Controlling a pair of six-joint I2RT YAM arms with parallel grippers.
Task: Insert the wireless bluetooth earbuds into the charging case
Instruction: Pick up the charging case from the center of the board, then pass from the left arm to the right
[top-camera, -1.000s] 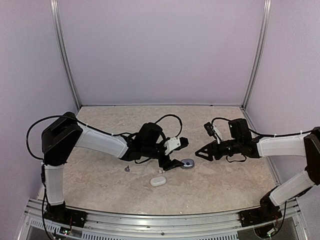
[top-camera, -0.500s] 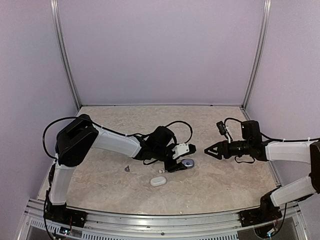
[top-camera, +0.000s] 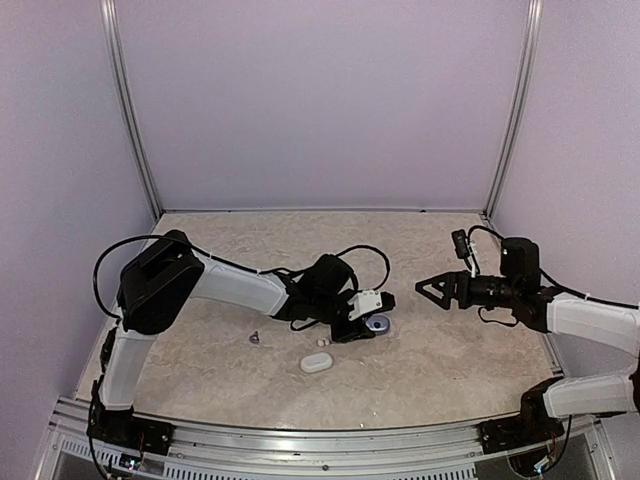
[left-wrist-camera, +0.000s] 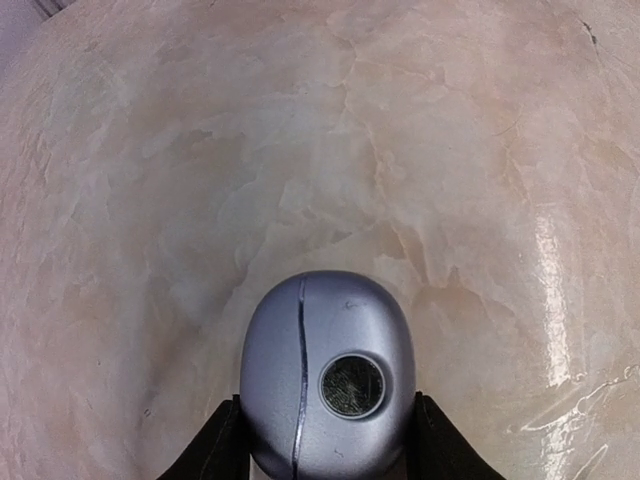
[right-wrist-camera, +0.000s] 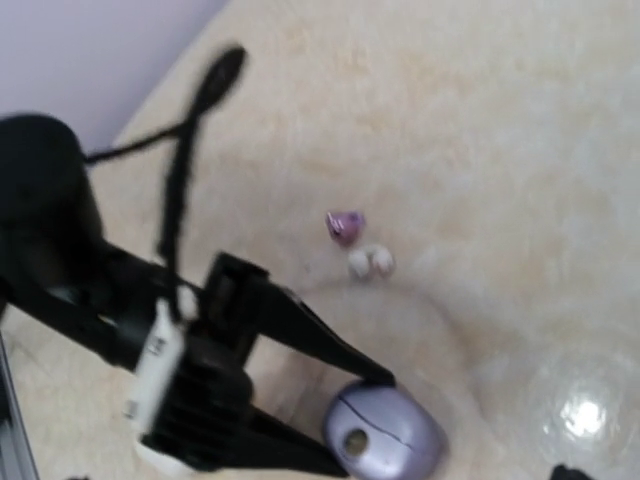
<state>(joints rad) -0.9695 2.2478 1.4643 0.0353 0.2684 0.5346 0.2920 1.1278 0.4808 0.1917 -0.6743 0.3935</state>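
- The closed blue-grey metallic pebble-shaped charging case (left-wrist-camera: 325, 340) is being grasped by the left gripper (left-wrist-camera: 327, 420), with one black finger (left-wrist-camera: 215, 450) pressed against each side. Its lid seam is shut, so its contents are being hidden.
- The right gripper (top-camera: 424, 292) is being held released, jaws spread wide with nothing between them, well apart to the right of that case.
- A closed white glossy pebble-shaped case (top-camera: 317, 362) is lying on the beige marbled table (top-camera: 450, 350), near the grasped case.
- Two cream-white bean-sized earbuds (right-wrist-camera: 370, 262) are lying on the table, touching each other, just beyond the white case.
- One dark shiny earbud (top-camera: 256, 339) is lying farther left; whether a second lies with it cannot be told.
- Counted: two cases, two cream buds, one dark bud.
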